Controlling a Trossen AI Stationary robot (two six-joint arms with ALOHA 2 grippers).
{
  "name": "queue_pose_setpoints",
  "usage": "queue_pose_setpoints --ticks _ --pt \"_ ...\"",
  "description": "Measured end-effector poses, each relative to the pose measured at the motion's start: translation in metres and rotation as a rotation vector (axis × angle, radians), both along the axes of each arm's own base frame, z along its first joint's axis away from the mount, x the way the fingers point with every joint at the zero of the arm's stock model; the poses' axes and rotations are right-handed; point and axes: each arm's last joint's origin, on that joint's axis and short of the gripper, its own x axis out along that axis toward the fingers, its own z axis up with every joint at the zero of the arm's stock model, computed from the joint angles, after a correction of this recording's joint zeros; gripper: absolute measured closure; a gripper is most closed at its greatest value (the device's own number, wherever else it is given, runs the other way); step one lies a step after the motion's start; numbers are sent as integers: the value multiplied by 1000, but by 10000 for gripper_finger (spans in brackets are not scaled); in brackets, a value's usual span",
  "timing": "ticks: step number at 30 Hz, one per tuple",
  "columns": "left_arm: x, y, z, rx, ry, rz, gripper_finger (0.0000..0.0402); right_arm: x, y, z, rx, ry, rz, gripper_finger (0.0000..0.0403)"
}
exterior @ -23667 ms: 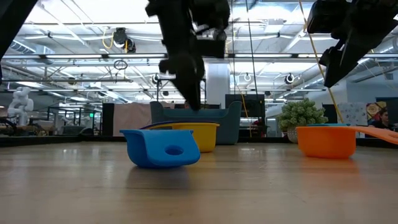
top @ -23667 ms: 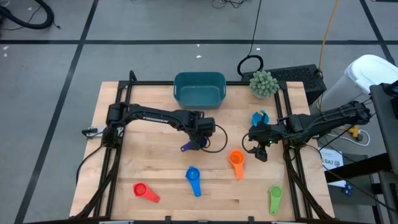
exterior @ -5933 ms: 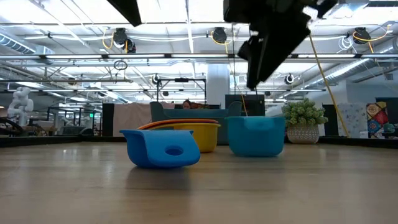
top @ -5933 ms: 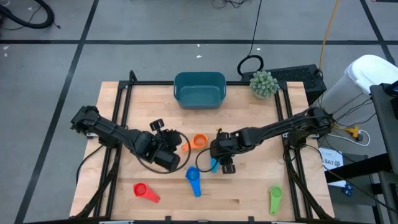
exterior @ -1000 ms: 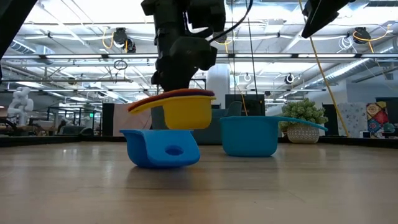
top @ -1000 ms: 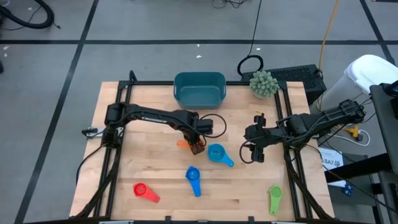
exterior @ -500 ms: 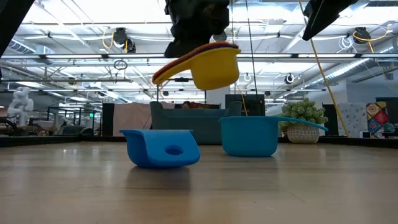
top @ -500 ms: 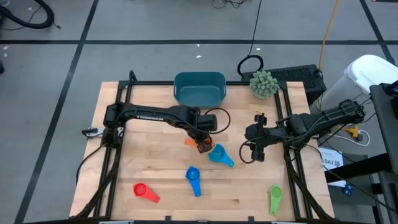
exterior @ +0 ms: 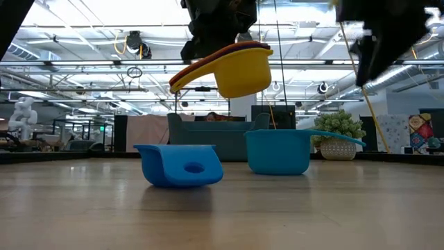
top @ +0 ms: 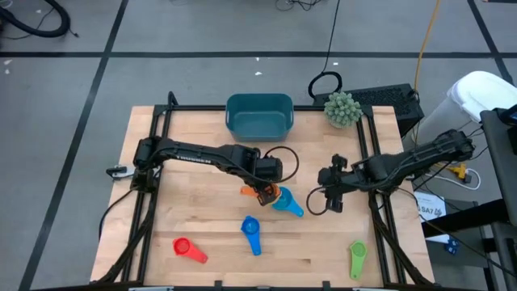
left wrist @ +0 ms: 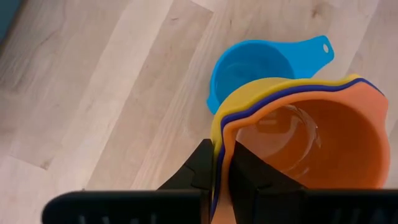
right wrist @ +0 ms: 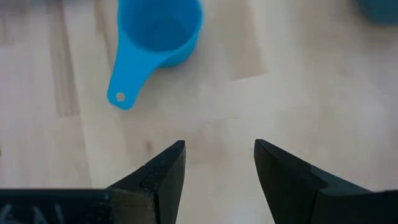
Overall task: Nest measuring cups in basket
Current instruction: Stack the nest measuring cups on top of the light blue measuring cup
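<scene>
My left gripper (top: 263, 192) is shut on a nested stack of measuring cups (exterior: 239, 69), yellow outside, dark blue between, orange inside (left wrist: 311, 143). It hangs high over the table's middle, beside a light blue cup (top: 283, 200) that stands upright on its base. My right gripper (right wrist: 219, 155) hovers open to the right of that cup, with nothing between its fingers. A blue cup (top: 251, 230), a red cup (top: 186, 249) and a green cup (top: 356, 257) lie near the front edge. The teal basket (top: 258, 115) stands at the far edge. My left gripper pinches the stack's rim wall (left wrist: 217, 146) between its two fingers, one outside the yellow cup and one inside the orange cup. The fingers come from above, slanting down. The stack is lifted clear of the table and tilted, its handles (exterior: 186, 78) sloping down to one side.
A spiky green plant ball (top: 342, 108) sits at the far right corner. The blue cup lies with its opening up. Bare wood lies between the basket and the arms.
My left gripper has risen and shifted a little toward the table's right edge, carrying the nested stack up and over the light blue cup; the stack has tipped slightly. My right gripper has sunk lower while staying open.
</scene>
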Motion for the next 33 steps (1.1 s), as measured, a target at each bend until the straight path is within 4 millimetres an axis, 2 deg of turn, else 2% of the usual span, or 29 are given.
queue_pose_setpoints --ticks 6,12,16,18,20,24,29,33 --pt "0 0 0 0 1 2 377 1 3 -50 121 -56 36 218" --pt "0 0 0 1 1 1 377 3 9 -76 146 -99 83 218" --pt "0 0 0 4 2 -7 377 12 18 -92 122 -82 144 225" --pt "0 0 0 4 2 -7 377 16 22 -99 106 -62 168 244" --pt "0 0 0 5 2 -7 377 21 26 -104 80 -56 182 278" --pt "0 0 0 8 5 -10 377 28 29 -109 47 -33 232 381" --pt "0 0 0 13 6 -15 377 32 30 -112 29 -47 270 399" --pt "0 1 0 18 6 -13 377 41 35 -111 42 -132 296 402"
